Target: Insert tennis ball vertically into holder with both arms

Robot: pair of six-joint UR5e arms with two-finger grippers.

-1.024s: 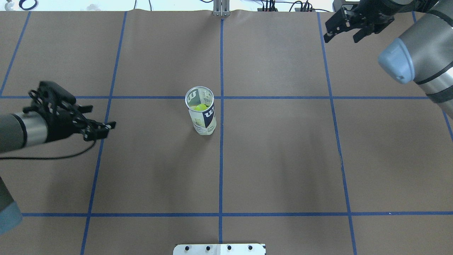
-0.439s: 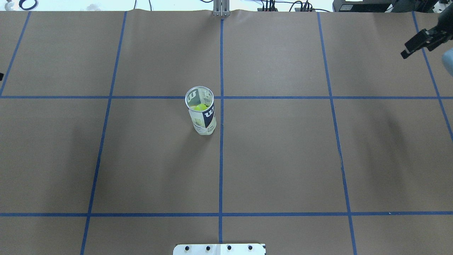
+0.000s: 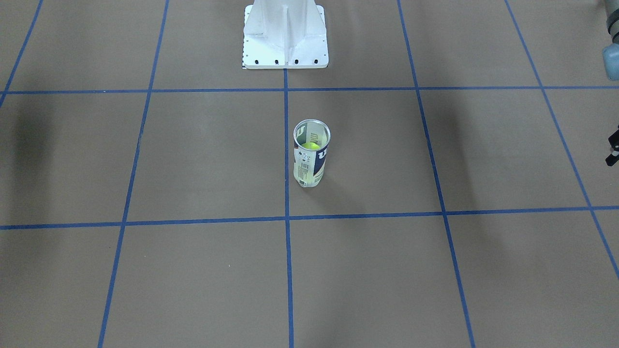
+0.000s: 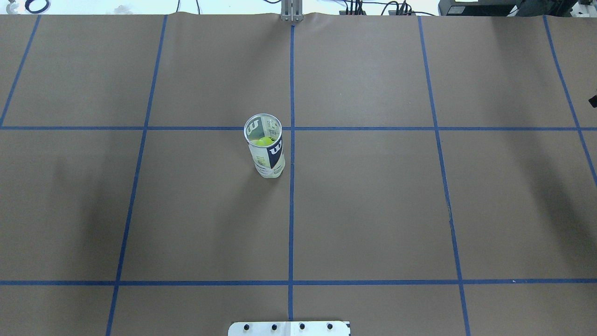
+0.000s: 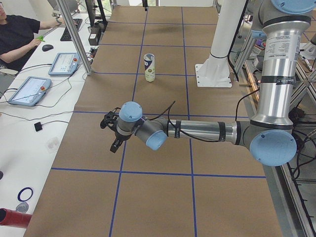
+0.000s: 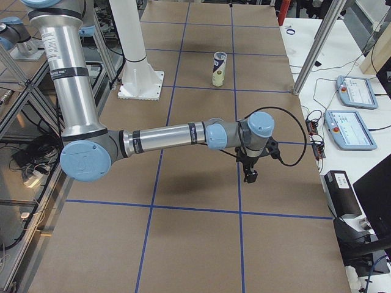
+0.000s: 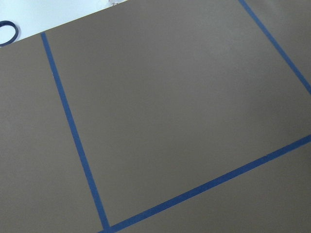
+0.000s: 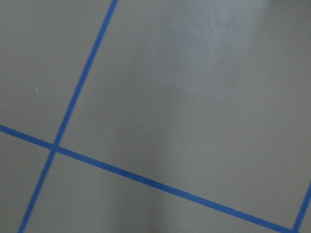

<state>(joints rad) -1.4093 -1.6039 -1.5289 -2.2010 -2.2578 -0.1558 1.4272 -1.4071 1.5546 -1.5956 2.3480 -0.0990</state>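
The holder (image 4: 266, 154), a clear tube with a white and navy "W" label, stands upright near the table's middle, mouth up. A yellow-green tennis ball (image 4: 264, 141) lies inside it. The holder also shows in the front view (image 3: 311, 162). Both arms are far from it, out at the table's ends. My left gripper (image 5: 110, 134) hovers over the table in the left side view. My right gripper (image 6: 247, 171) hovers low in the right side view. Both grippers are open. Both wrist views show brown table and blue tape, the left one also a strip of white bench with a blue tape roll.
The white metal base (image 3: 285, 48) stands at the robot's side of the table. Blue tape lines grid the brown surface. An operator (image 5: 15, 34) sits at a side bench with tablets (image 5: 29, 90) across the table from the robot. The same tablets (image 6: 351, 128) show in the right side view.
Both arms have drawn outward and left the overhead view, the left off the left edge, the right off the right edge. The holder and ball have not moved.
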